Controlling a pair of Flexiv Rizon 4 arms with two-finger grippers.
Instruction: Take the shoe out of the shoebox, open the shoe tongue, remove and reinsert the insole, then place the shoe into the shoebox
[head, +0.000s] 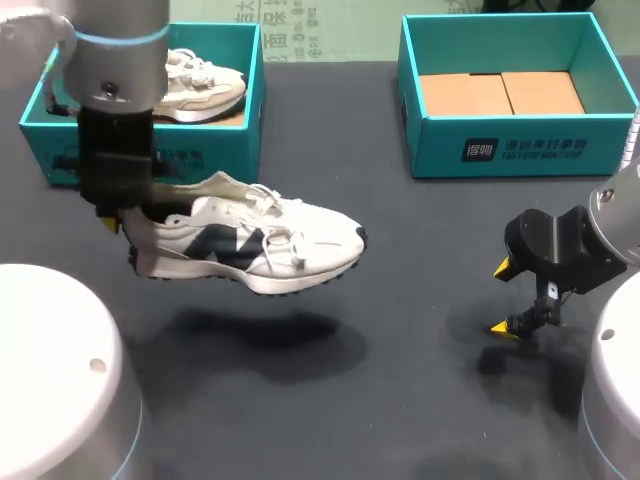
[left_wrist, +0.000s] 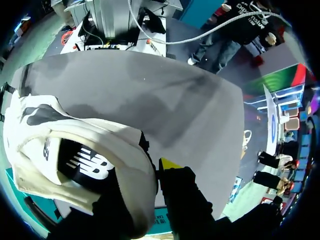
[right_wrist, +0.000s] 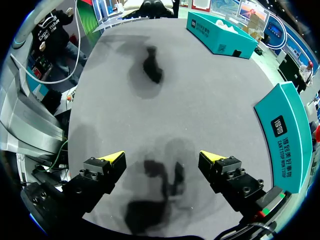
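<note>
Above the table at nine o'clock, we hold the shoe (head: 250, 245) clear of the shoebox (head: 215, 140), our left gripper (head: 120, 222) clamped on its heel. At four o'clock our right gripper (head: 505, 298) hangs spread and empty. Tongue, insole and repacking remain.

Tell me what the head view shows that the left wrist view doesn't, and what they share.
Only the head view: the right tool, open above the table; the right shoebox with cardboard inside; and a second shoe lying in the left shoebox.

Only the left wrist view: the inside of the held shoe, with its dark insole, and one yellow-tipped finger against the outside of the heel collar.

Both: the held shoe, gripped at its heel by the left tool.
</note>
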